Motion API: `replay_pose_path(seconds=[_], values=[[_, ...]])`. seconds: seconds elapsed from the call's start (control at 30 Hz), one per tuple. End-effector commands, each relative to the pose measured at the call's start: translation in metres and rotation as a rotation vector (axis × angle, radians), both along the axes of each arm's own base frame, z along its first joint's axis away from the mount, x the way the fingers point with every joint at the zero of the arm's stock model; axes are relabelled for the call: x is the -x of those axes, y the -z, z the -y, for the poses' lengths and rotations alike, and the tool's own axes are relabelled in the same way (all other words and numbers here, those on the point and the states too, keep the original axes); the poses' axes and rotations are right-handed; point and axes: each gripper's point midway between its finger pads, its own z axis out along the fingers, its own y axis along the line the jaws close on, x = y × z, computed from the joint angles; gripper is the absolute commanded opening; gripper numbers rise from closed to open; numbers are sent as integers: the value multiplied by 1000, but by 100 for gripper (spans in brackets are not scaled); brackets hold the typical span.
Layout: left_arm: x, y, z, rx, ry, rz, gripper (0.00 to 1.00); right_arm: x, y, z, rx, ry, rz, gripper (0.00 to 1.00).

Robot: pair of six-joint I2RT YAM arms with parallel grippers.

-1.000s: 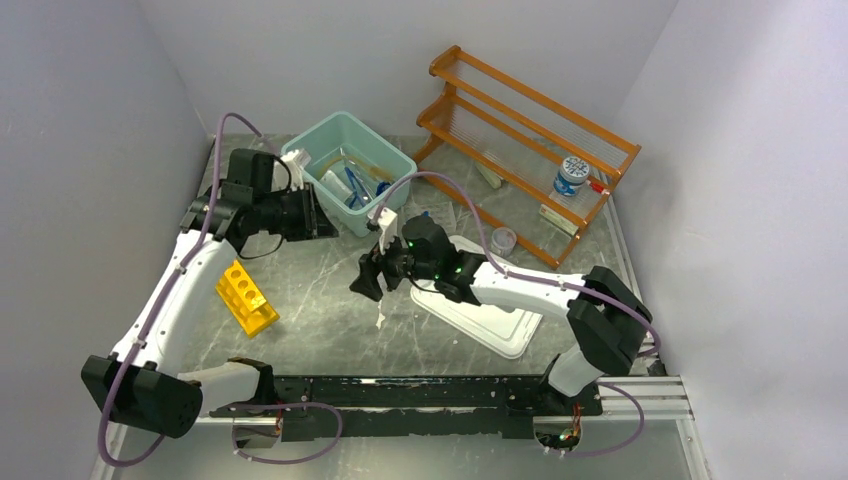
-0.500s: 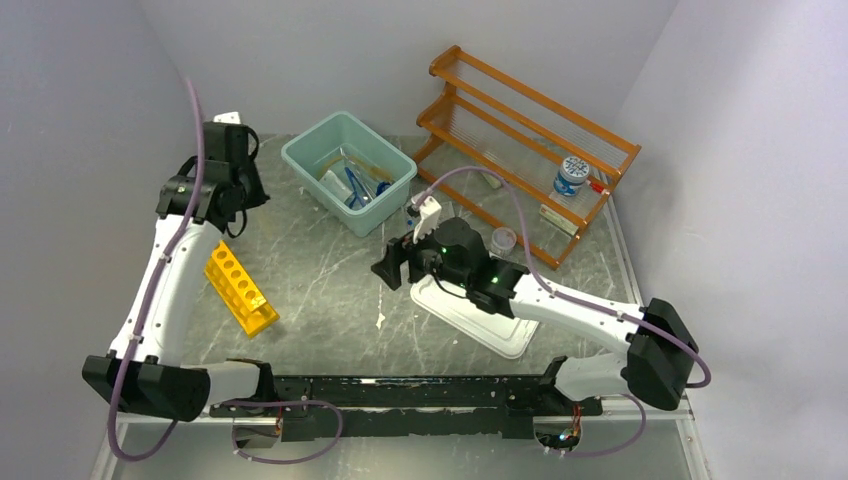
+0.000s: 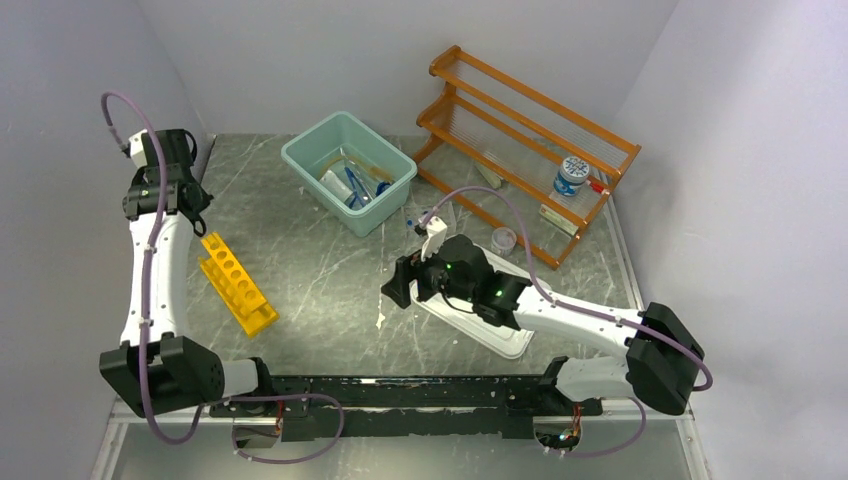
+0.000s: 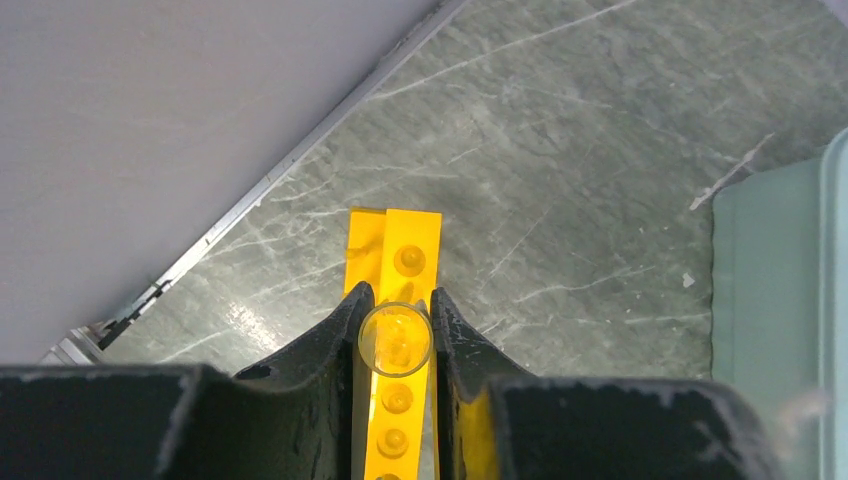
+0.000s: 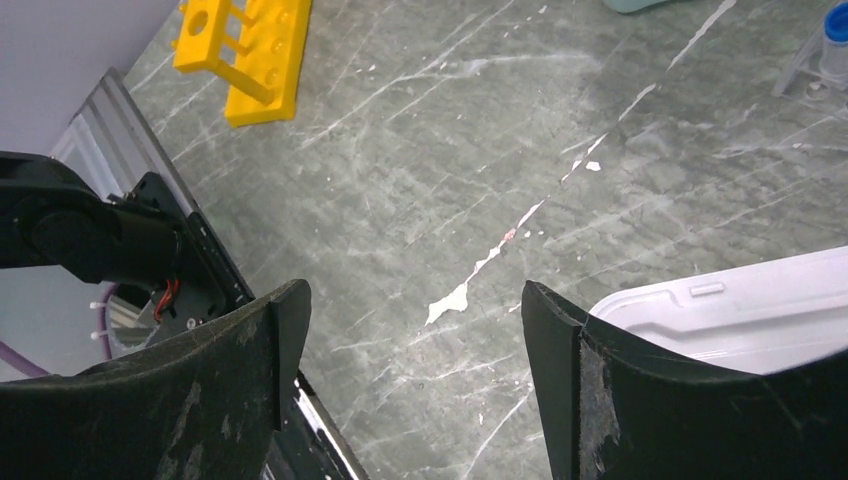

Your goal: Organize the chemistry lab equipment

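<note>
Clear glass tube sits pinched in my left gripper, jaws narrow, arm raised high over the yellow holed test-tube rack. My right arm reaches low; the right gripper gapes wide, empty, beside the white plastic tray.

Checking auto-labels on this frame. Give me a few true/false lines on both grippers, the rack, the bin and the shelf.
1. The left gripper holds a clear glass tube between its fingers. True.
2. The right gripper is shut. False: its fingers stand wide apart with nothing between them.
3. The yellow rack sits inside the teal bin. False: it lies on the table, apart from the bin.
4. A small jar stands on the orange shelf. True.
5. The teal bin is empty. False: it holds several loose items.
</note>
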Motion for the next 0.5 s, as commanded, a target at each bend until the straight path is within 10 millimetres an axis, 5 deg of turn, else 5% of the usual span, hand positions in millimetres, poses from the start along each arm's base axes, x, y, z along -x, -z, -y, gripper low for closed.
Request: replay_pose_path(seconds=[0.0, 0.47], values=[[-14, 17, -5, 38, -21, 57, 6, 0, -12, -1, -54, -5, 20, 80], [-10, 35, -13, -8, -55, 113, 7, -4, -4, 6, -46, 10, 3, 80]])
